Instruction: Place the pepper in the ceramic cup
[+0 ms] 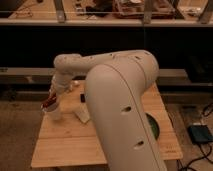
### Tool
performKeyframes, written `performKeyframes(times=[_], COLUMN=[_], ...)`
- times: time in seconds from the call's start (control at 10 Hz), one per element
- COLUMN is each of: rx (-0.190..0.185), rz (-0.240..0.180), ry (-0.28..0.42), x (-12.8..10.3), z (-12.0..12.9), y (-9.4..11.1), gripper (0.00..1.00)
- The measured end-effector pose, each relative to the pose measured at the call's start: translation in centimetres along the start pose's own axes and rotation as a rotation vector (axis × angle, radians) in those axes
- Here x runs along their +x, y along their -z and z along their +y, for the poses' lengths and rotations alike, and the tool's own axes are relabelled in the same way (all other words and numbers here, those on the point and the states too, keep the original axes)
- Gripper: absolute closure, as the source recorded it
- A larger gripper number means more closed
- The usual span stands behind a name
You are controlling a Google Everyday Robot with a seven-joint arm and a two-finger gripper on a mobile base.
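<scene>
The big white arm (117, 105) fills the middle of the view, bulky upper segment in the foreground, elbow bent up near the top left, forearm dropping down toward the left end of the wooden table (75, 145). The gripper (51, 102) sits right at the end of that forearm, low over the table's left side, and it is directly above the ceramic cup (54, 113), the pale tumbler standing upright near the left edge. The pepper (49, 104) shows as a dark red-brown sliver right at the cup's rim, tucked under the gripper; whether it is inside the cup or resting across the rim, I cannot tell. The gripper's state I cannot tell either. Just beside the cup to the right, a pale flat object (82, 115) lies on the wood, and behind it a small black block (83, 98) peeks out next to the arm. Over on the right side of the table, the green bowl (153, 126) shows only a dark curved edge behind the arm, well apart from the cup.
</scene>
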Motion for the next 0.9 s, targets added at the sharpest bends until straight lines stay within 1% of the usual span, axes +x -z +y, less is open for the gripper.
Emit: performKeyframes(times=[0.1,0.2,0.7,0.8,0.9], rx=[-0.001,-0.001,-0.006,-0.003,0.010], rz=[0.001,0.004,0.013,0.013,0.014], ry=[0.001,0.003,0.002,0.004,0.010], x=[0.02,0.06,0.21,0.13,0.23], z=[-0.05,-0.12,-0.17,-0.23,-0.38], y=[0.08,0.26,0.59,0.66,0.91], gripper=[0.26,0.25,0.25,0.25,0.25])
